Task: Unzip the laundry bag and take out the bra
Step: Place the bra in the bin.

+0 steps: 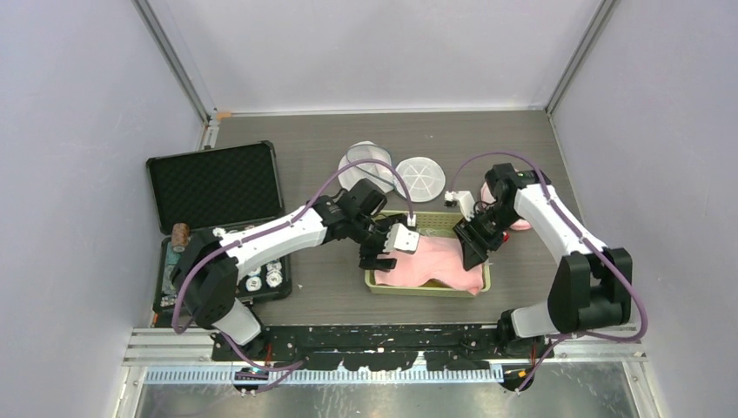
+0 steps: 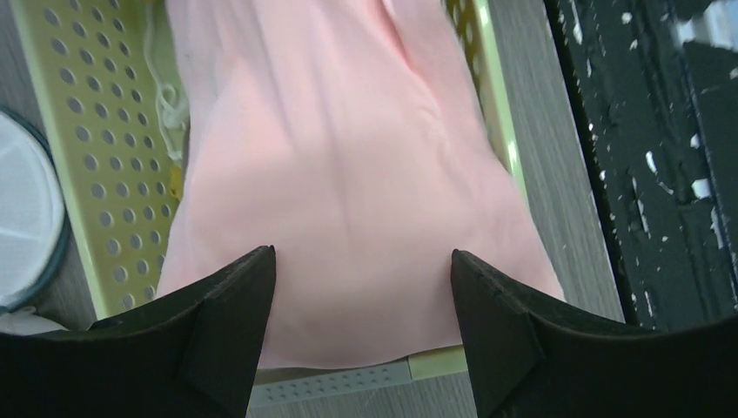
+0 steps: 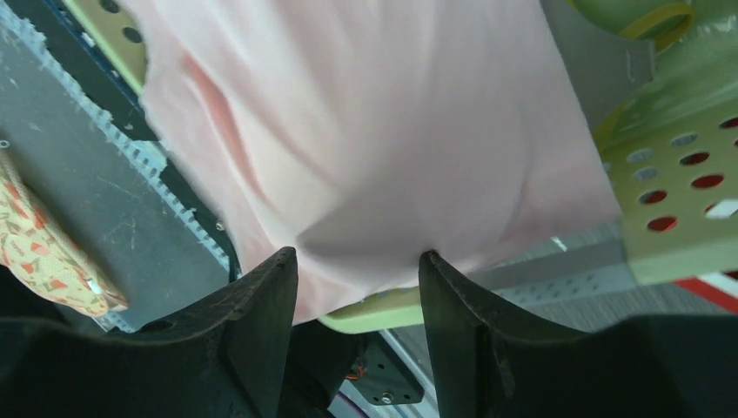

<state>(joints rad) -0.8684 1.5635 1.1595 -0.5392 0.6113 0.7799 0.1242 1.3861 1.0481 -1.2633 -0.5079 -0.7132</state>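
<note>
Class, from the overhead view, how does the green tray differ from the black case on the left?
The tray is pale green and punched with holes; the case is black with a textured lining. The tray has no lid; the case has one, laid open. The tray holds pink cloth mid-table; the case holds small items at the left. Both are rectangular and rest on the table.

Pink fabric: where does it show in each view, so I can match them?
Top external: pink fabric at centre, in the green tray.
Left wrist: fills the middle, tray at left.
Right wrist: fills the upper middle, tray at right.
Shared landmark: the tray's perforated rim.
</note>
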